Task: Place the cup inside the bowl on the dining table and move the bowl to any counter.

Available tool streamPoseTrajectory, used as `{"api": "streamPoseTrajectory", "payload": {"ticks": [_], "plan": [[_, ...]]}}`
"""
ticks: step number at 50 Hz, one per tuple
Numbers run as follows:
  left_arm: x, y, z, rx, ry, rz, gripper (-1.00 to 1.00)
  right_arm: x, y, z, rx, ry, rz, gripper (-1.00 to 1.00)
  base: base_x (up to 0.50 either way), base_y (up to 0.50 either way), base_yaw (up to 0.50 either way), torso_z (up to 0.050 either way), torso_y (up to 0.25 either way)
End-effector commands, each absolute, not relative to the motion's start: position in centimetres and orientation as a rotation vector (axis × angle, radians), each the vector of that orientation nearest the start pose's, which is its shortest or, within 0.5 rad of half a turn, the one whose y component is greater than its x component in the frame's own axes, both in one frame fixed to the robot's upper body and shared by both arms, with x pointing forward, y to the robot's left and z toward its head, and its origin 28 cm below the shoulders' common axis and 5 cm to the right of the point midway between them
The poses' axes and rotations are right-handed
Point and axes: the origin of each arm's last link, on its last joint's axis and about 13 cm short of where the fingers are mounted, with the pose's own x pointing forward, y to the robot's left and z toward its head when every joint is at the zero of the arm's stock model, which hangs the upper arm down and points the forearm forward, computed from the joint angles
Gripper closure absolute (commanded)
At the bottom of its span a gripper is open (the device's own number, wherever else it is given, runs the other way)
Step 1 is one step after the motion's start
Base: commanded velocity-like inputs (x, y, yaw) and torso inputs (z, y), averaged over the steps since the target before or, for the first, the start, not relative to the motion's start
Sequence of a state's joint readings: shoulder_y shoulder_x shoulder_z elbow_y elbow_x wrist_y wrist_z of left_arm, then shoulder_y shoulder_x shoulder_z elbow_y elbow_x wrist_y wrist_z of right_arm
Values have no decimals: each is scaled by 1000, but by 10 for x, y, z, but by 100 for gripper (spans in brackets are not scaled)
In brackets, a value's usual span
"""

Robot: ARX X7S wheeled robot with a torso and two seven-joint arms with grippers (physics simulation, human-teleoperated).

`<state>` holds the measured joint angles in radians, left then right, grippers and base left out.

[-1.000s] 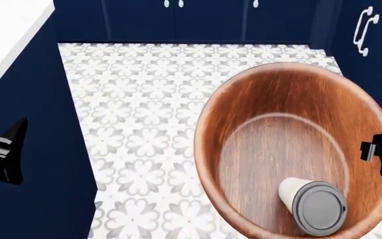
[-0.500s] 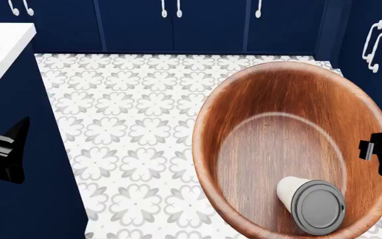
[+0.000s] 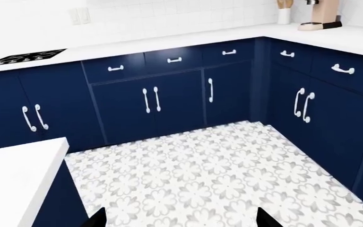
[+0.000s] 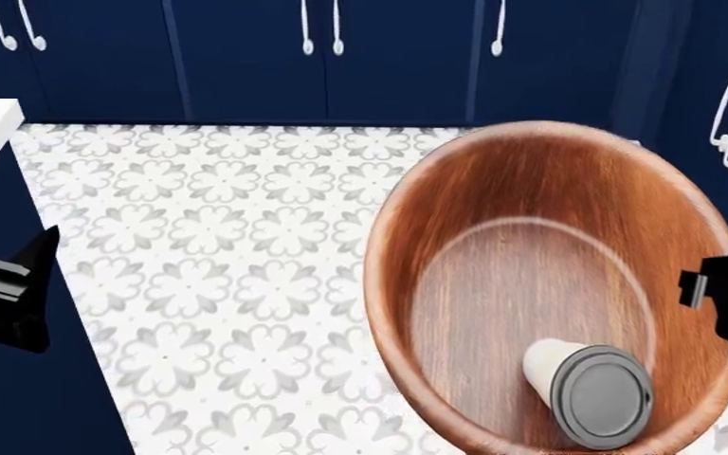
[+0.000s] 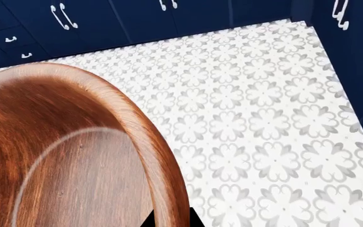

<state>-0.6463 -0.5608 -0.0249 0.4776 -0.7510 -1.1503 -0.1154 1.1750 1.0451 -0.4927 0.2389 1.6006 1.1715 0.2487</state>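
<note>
**Wooden bowl held over the kitchen floor, cup lying inside**

Head view: the wooden bowl [image 4: 554, 284] hangs above the patterned floor tiles [image 4: 238, 256], the lidded cup [image 4: 588, 391] lying on its side at the bottom. The right gripper [image 4: 724, 299] sits at the bowl's rim; its grip cannot be told. The left gripper [image 4: 8, 296] shows dark, state unclear.

Left wrist view: two fingertips [image 3: 99, 220] stand apart, nothing between; navy cabinets [image 3: 150, 101] carry the white counter [image 3: 168, 42].

Right wrist view: the bowl's rim [image 5: 147, 142] fills the near side.

Below me lay a floor [image 4: 238, 275] of white tiles with grey flower patterns. Navy cabinets [image 3: 150, 101] with white handles [image 3: 149, 100] lined two walls. A black hob [image 3: 24, 57] sat in the worktop; a wooden appliance [image 3: 320, 14] stood near its corner.
</note>
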Motion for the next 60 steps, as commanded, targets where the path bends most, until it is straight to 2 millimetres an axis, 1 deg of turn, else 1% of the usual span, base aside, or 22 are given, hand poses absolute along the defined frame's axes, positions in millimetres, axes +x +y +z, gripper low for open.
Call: {"api": "streamPoseTrajectory", "payload": {"ticks": [1,3,4,6,9,17,20,23,28,32,41,44,45,54,60], "plan": [[262,287,207,133,91,-176,-100,274,-270,273,256,516,186,100,500,0,0,0,10],[263,286,207,133,93,-179,-100,274,-270,272,259,515,188,100,500,0,0,0,0],[263,287,207,137,95,-179,-100,275,-270,268,265,517,187,100,500,0,0,0,0],[264,285,207,144,92,-177,-100,277,-270,271,275,500,188,100,500,0,0,0,0],[264,282,205,141,93,-190,-100,280,-270,269,270,510,196,100,500,0,0,0,3],[265,282,210,140,84,-192,-100,279,-270,270,269,518,202,100,500,0,0,0,1],[266,282,207,134,88,-194,-100,279,-269,269,277,519,205,100,500,0,0,0,3],[266,282,208,136,84,-195,-100,281,-268,269,279,524,213,100,500,0,0,3,0],[263,283,206,136,82,-201,-100,281,-267,275,268,521,222,100,500,0,0,0,2],[263,282,206,131,82,-204,-100,280,-264,271,271,521,230,100,500,0,0,0,0],[265,280,206,131,84,-213,-100,282,-265,269,283,519,225,100,500,0,0,0,2],[264,280,205,127,83,-211,-100,281,-266,269,280,527,220,100,500,0,0,0,0],[263,283,205,128,84,-211,-100,281,-266,269,279,528,219,100,500,0,0,0,0],[264,280,204,136,87,-219,-100,275,-269,264,282,536,212,100,500,0,0,0,2],[264,279,205,140,82,-218,-100,273,-270,267,282,525,208,100,500,0,0,0,2]]}}
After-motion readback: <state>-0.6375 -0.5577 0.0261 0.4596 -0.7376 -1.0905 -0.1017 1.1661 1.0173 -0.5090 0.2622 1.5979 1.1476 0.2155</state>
